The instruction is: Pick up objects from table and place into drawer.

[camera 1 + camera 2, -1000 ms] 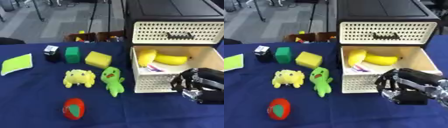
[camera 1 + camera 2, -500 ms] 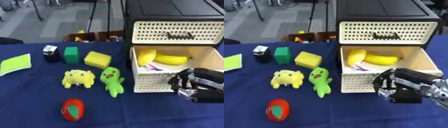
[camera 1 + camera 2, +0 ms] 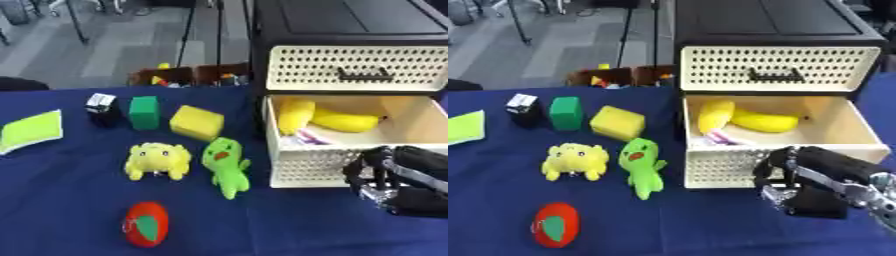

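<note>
The right hand (image 3: pixel 802 186), fingers curled on nothing, hangs before the open lower drawer (image 3: pixel 737 167), probably between trips; the green plush toy (image 3: pixel 642 166) lies nearest.

Grey floor (image 3: pixel 114 45) beyond blue table (image 3: pixel 61 210)

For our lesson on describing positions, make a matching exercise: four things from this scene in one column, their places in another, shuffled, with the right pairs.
Things:
1. banana
2. red toy
3. green block
4. right hand

Places:
A. nearest the camera, on the cloth
B. in front of the open drawer
C. inside the open drawer
D. between a black cube and a yellow sponge

Pairs: 1-C, 2-A, 3-D, 4-B
</note>
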### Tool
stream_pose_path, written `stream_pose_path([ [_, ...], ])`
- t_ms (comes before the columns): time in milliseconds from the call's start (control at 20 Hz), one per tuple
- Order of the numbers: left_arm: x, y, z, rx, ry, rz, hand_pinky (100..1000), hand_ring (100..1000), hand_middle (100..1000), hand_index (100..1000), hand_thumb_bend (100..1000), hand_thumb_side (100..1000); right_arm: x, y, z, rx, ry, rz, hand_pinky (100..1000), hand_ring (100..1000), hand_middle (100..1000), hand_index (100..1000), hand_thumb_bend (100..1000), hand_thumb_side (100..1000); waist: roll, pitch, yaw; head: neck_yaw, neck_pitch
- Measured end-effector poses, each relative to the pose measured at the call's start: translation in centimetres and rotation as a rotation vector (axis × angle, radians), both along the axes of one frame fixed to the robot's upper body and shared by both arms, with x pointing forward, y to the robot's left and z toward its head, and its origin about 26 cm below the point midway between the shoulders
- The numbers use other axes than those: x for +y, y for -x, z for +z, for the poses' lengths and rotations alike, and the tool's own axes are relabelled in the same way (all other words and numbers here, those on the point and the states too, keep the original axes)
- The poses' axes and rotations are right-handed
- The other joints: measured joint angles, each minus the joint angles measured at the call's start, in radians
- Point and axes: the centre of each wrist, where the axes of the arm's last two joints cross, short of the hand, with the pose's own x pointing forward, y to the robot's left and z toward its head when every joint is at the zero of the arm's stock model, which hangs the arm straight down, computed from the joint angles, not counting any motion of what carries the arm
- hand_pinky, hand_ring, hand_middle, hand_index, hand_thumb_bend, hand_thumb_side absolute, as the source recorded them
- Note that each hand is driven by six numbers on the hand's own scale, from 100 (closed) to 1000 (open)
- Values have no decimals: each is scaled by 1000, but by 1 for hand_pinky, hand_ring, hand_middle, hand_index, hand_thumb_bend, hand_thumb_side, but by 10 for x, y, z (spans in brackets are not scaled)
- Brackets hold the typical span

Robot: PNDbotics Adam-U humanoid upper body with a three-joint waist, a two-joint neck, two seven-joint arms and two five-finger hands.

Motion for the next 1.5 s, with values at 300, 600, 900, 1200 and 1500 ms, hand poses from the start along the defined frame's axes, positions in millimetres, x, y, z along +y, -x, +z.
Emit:
stream_pose_path([
  [300,1,1,-3,13,1,-4,330,541,562,812,337,790,-1,0,4,-40,5,-17,438,652,711,821,100,1000,0,9,14,-8,-9],
  [600,1,1,-6,21,9,-11,329,541,562,811,330,789,-2,0,7,-78,38,-41,451,676,721,821,100,1000,0,18,16,-16,-16],
  [900,1,1,-6,25,8,-21,329,541,562,812,322,790,-3,0,12,-117,64,-81,461,692,733,824,100,1000,-3,29,24,-17,-26],
  [1200,0,1,-6,29,8,-28,329,541,563,812,316,791,-3,0,18,-155,79,-121,465,692,733,825,100,1000,-2,39,35,-22,-40],
  [1500,-1,1,-7,32,14,-40,329,541,563,812,310,792,-3,-1,21,-176,69,-142,473,710,748,826,100,1000,-2,46,46,-32,-54],
])
